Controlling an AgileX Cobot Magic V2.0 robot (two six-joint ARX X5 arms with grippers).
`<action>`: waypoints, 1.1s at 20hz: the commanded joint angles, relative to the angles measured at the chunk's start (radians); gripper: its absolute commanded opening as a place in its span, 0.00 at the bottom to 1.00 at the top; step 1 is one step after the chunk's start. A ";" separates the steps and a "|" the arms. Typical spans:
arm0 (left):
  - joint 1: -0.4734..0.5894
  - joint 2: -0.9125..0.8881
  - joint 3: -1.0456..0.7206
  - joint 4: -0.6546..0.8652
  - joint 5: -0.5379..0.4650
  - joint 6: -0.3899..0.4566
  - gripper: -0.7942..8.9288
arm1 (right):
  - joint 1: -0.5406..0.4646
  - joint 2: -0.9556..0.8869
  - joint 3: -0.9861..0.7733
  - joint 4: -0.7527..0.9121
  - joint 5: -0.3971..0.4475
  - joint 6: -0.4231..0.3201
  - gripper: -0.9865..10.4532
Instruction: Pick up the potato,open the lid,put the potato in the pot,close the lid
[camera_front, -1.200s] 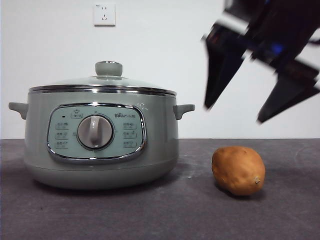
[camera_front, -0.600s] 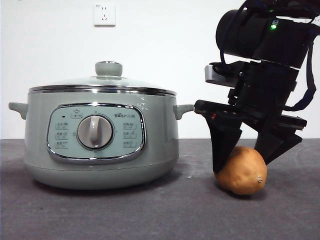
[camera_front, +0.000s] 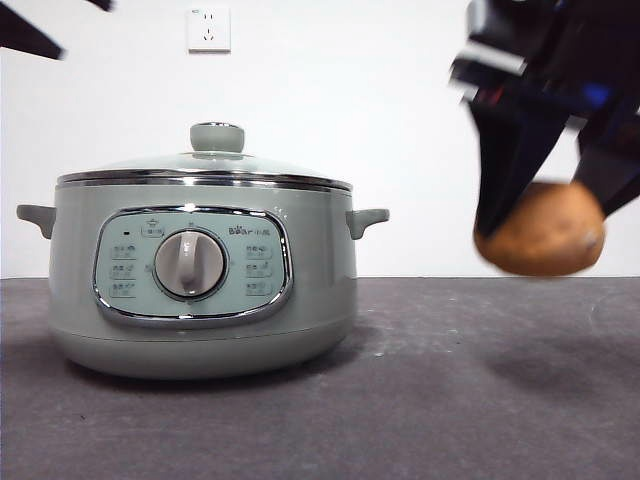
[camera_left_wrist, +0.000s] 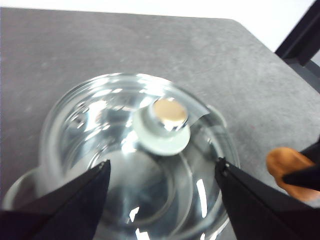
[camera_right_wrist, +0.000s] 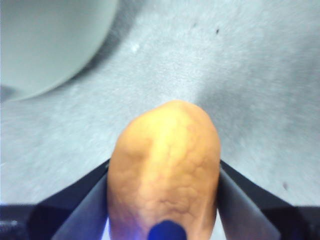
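Observation:
My right gripper (camera_front: 545, 215) is shut on the orange-brown potato (camera_front: 540, 232) and holds it in the air to the right of the pot, well above the table. In the right wrist view the jaws clamp both sides of the potato (camera_right_wrist: 165, 170). The sage-green pot (camera_front: 200, 285) stands at the left with the glass lid (camera_front: 205, 166) shut on it. My left gripper (camera_left_wrist: 161, 164) is open, above the lid, its jaws apart, high up and to the left of the green knob (camera_left_wrist: 162, 125). It shows only as a black tip (camera_front: 30, 30) at the front view's top left corner.
The dark grey table (camera_front: 450, 400) lies bare where the potato's shadow falls. A white wall socket (camera_front: 208, 28) is on the back wall. The left wrist view shows the table's edge (camera_left_wrist: 260, 55), and the held potato (camera_left_wrist: 287, 167) beside the pot.
My right gripper closed on the potato on the table and has lifted it up and a little to the right. A black arm tip has appeared at the top left corner.

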 joint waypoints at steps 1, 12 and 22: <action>-0.075 0.063 0.019 0.080 -0.066 -0.020 0.45 | 0.000 -0.076 0.001 -0.048 0.005 0.028 0.08; -0.289 0.433 0.166 0.217 -0.369 0.018 0.45 | 0.000 -0.300 0.001 -0.138 0.007 0.072 0.08; -0.289 0.494 0.166 0.208 -0.394 0.018 0.10 | 0.000 -0.299 0.001 -0.137 0.007 0.072 0.08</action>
